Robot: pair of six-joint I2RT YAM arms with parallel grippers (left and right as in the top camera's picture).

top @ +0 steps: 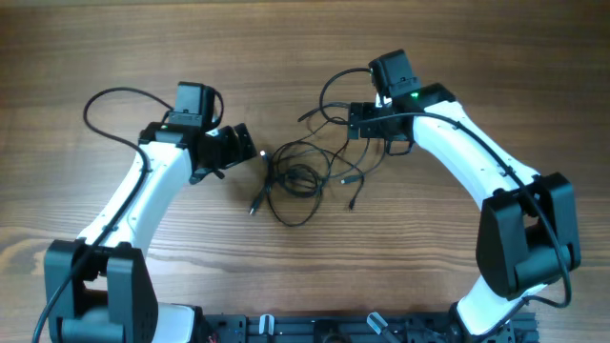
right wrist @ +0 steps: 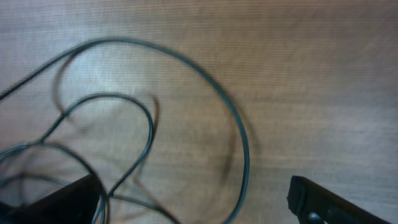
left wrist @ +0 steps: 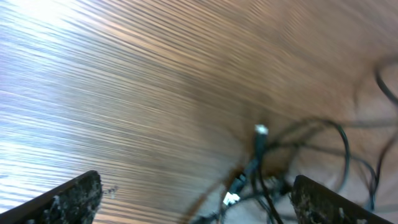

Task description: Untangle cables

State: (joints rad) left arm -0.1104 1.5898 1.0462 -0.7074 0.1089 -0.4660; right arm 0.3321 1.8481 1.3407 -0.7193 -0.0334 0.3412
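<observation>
Easy to cinch the cables (top: 300,176) tighter instead of freeing them, by closing on two crossed strands at once and pulling. Likely also to drag the whole heap across the surface (top: 286,57) if tugged from one side alone, with nothing pinning the far side. Could snag unplanned as well, given the wide loop (right wrist: 239,134) sweeping from 10 o'clock round to 5 o'clock of the right wrist view and a lower strand running close by the finger (right wrist: 62,202) at 7 o'clock. Hard to aim on the left, with that wrist view smeared and single strands barely told apart.

From overhead: heaped at mid-surface between the two arms, with one plug (top: 254,205) trailing out to 7 o'clock, another (top: 353,202) to 5 o'clock, and thin loops reaching up to 1 o'clock beneath the right arm's tip.

Left gripper (top: 243,143), at 9 o'clock of the heap: spread wide, holding nothing, pointed at the tangle; in its own view, plugs and strands lying on the wood toward 5 o'clock, near one finger but not pinched.

Right gripper (right wrist: 193,202), at 1 o'clock of the heap: likewise spread wide and empty, poised over the outer loops. Cannot tell whether the 7 o'clock finger brushes the strand beside it.
</observation>
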